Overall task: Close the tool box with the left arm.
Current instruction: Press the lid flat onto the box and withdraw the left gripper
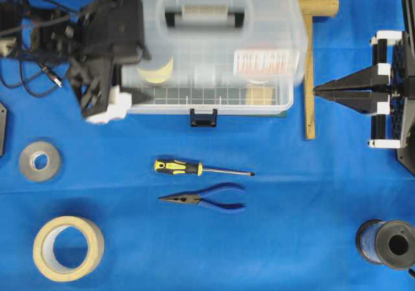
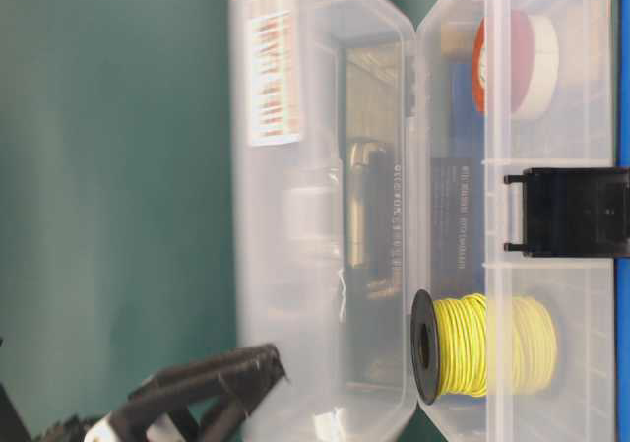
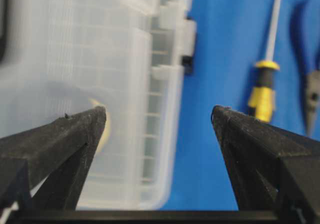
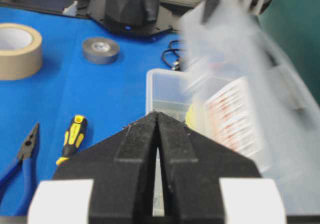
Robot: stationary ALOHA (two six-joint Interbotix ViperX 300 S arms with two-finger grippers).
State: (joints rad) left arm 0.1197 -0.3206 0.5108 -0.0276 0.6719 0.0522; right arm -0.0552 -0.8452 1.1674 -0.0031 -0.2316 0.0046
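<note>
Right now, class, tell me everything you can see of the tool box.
The tool box is clear plastic with a gridded base and a black front latch. Its lid, bearing a carry handle and a red-printed label, is partly raised and motion-blurred. Inside lie a yellow wire spool and a red-and-white tape roll. It rests on the blue cloth; the left gripper, open, is at its left end.

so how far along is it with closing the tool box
Partway. The clear lid is blurred mid-swing, still gaping from the tool box. The left gripper sits open at its end, holding nothing. Left: lid fully down; the black latch isn't fastened.
</note>
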